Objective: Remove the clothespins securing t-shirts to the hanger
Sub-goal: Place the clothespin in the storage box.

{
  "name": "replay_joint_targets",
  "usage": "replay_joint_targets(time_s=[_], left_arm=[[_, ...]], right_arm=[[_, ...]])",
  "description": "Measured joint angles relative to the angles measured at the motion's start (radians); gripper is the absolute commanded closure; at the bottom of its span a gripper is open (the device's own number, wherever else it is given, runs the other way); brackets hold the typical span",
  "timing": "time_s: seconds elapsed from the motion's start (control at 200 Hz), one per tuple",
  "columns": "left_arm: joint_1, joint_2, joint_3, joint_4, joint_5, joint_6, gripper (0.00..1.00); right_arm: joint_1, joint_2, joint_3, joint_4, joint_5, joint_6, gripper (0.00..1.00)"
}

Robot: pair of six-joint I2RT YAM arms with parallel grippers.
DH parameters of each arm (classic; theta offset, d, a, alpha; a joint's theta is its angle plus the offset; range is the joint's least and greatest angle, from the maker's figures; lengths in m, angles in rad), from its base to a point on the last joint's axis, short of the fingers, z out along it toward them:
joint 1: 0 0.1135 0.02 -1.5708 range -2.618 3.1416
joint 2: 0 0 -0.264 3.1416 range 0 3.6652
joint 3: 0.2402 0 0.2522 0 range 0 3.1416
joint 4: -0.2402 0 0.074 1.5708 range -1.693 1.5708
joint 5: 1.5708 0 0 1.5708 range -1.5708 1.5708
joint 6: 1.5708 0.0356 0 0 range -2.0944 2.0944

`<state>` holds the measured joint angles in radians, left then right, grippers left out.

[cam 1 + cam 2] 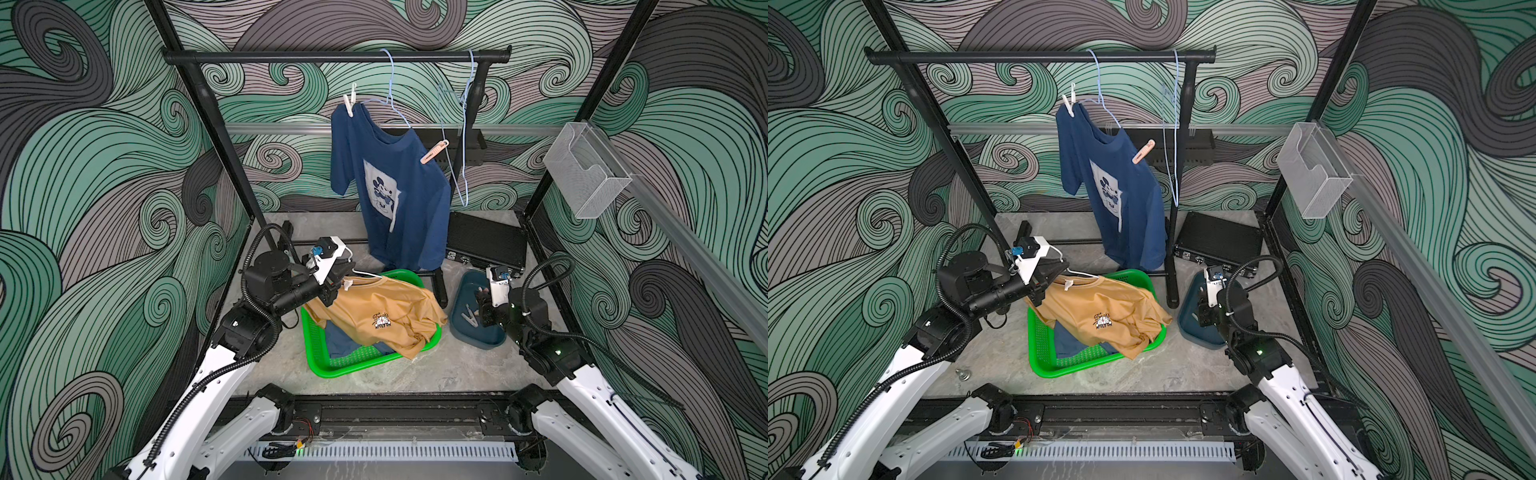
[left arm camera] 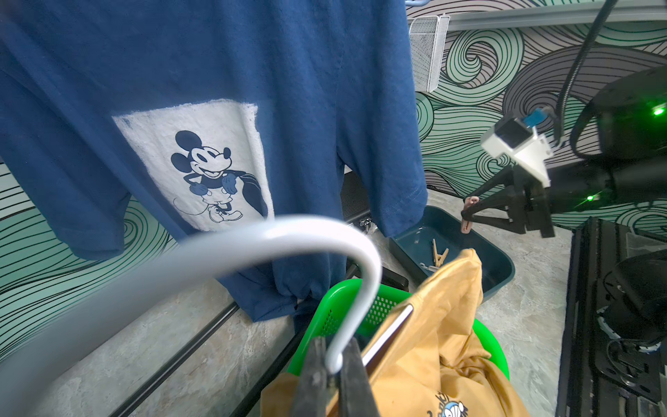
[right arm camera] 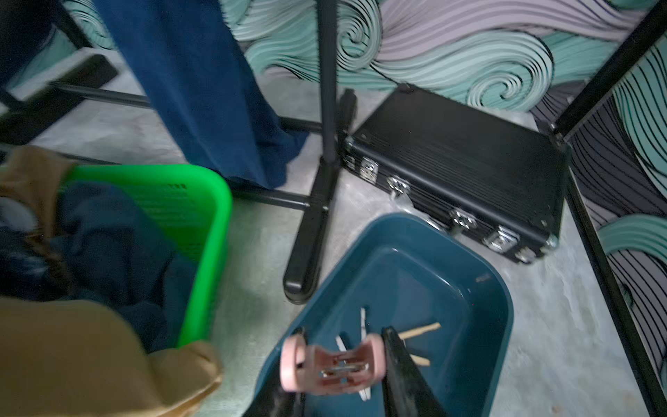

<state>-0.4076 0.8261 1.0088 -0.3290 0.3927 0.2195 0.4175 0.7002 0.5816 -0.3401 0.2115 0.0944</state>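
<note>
A navy t-shirt [image 1: 395,195] [image 2: 252,90] with a mouse print hangs on a light-blue hanger [image 1: 388,97]. A white clothespin [image 1: 350,102] [image 1: 1070,102] and a peach clothespin [image 1: 434,152] [image 1: 1143,151] pin its shoulders. My left gripper [image 2: 334,346] [image 1: 332,291] is shut on the hook of a white hanger [image 2: 288,231]. That hanger carries the mustard t-shirt [image 1: 386,316], draped over a blue t-shirt [image 1: 345,340] in the green basket [image 1: 332,370]. My right gripper [image 3: 344,330] [image 1: 482,299] hangs over the dark-blue tray [image 3: 451,252], a blurred pink clothespin [image 3: 332,364] spanning its jaws. Other clothespins [image 3: 420,330] lie in the tray.
A black rack with top rail [image 1: 332,56] and foot [image 3: 310,252] stands between basket and tray. An empty light-blue hanger [image 1: 461,137] hangs at its right end. A black case [image 1: 486,241] lies behind the tray. A white mesh holder [image 1: 586,170] sticks out from the right wall.
</note>
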Motion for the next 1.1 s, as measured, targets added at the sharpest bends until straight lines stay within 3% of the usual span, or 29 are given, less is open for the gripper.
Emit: replay_joint_targets(time_s=[0.285, 0.51, 0.911, 1.101], left_arm=[[0.000, 0.000, -0.008, 0.001, 0.000, -0.004, 1.00], [0.000, 0.000, -0.010, 0.001, 0.000, -0.005, 1.00], [0.000, -0.001, -0.010, 0.001, 0.000, -0.006, 1.00], [0.000, -0.008, -0.011, 0.000, 0.001, -0.010, 1.00]], right_arm=[[-0.139, 0.124, -0.066, 0.070, -0.011, 0.186, 0.64], [-0.164, 0.220, -0.089, 0.132, -0.055, 0.275, 0.56], [-0.185, 0.321, -0.105, 0.189, -0.089, 0.315, 0.55], [-0.193, 0.276, -0.104, 0.176, -0.097, 0.279, 0.51]])
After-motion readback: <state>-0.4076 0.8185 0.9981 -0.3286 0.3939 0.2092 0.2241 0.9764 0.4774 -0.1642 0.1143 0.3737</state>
